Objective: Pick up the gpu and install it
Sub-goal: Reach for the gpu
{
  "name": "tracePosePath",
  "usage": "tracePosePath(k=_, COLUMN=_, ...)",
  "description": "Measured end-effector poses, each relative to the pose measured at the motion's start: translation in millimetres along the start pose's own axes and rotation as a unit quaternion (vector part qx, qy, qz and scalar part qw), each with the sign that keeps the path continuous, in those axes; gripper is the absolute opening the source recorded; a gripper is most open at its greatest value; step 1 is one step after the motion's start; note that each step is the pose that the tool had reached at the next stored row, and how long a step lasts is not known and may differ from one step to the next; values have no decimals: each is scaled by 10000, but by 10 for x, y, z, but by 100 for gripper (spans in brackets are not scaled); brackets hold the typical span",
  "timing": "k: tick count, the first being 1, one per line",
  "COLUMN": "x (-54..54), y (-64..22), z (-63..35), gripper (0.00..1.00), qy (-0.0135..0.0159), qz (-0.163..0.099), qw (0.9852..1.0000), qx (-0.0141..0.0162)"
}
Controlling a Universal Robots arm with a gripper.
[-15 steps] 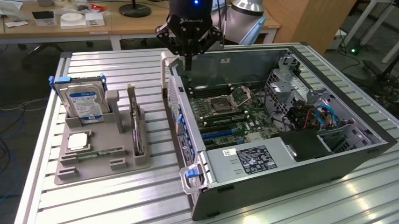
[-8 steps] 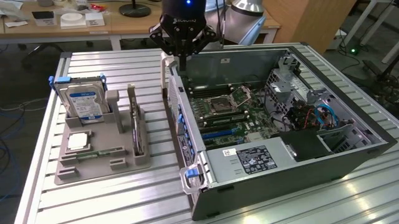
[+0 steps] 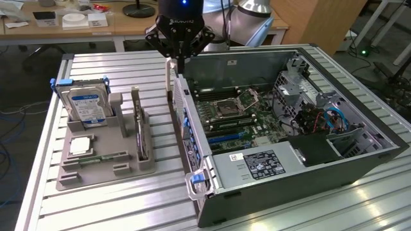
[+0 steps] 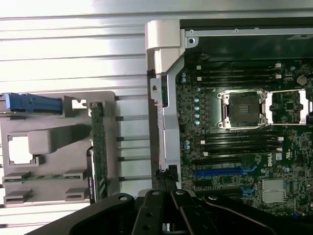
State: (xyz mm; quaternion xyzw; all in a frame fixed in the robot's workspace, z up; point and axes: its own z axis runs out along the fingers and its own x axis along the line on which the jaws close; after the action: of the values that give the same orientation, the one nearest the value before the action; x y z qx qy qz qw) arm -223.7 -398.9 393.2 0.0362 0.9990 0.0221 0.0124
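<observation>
Exterior view: gripper [image 3: 180, 63] (shut) over case wall [image 3: 192, 144], gpu [image 3: 142, 134] in holder [image 3: 119, 144].

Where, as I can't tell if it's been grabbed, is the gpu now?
The gpu stands on edge in the grey holder at the exterior view's left, between the hard drive and the computer case, apart from the gripper.

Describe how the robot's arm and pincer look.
The pincer is black, with angular linked fingers, pale lettering across its body and a blue light above it. Behind it the arm is rounded and silver-grey with a pale blue cap; a dark cable hangs beside it.
</observation>
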Motion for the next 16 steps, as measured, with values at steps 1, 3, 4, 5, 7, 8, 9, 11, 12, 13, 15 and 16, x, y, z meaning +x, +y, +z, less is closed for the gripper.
tracePosePath(k=1, x=23, y=-2, z=-1, gripper=11, qy=0, qz=0, qw=10000, qx=0)
tracePosePath(k=3, x=67, y=-5, z=-1, gripper=11, qy=0, qz=0, qw=10000, qx=0)
tracePosePath(k=4, x=90, y=-6, z=-2, gripper=11, qy=0, qz=0, qw=10000, qx=0)
tracePosePath(k=5, x=110, y=-8, z=-3, gripper=11, qy=0, qz=1, qw=10000, qx=0)
tracePosePath(k=7, x=150, y=-10, z=-4, gripper=11, qy=0, qz=1, qw=10000, qx=0)
tracePosePath(k=8, x=170, y=-12, z=-4, gripper=11, qy=0, qz=0, qw=10000, qx=0)
tracePosePath(k=9, x=189, y=-13, z=-5, gripper=11, qy=0, qz=0, qw=10000, qx=0)
tracePosePath(k=11, x=229, y=-16, z=-6, gripper=11, qy=0, qz=0, qw=10000, qx=0)
tracePosePath(k=12, x=248, y=-18, z=-6, gripper=11, qy=0, qz=0, qw=10000, qx=0)
tracePosePath(k=13, x=266, y=-19, z=-7, gripper=11, qy=0, qz=0, qw=10000, qx=0)
tracePosePath(k=15, x=300, y=-21, z=-8, gripper=11, qy=0, qz=1, qw=10000, qx=0)
tracePosePath(k=16, x=314, y=-22, z=-8, gripper=11, qy=0, qz=0, qw=10000, qx=0)
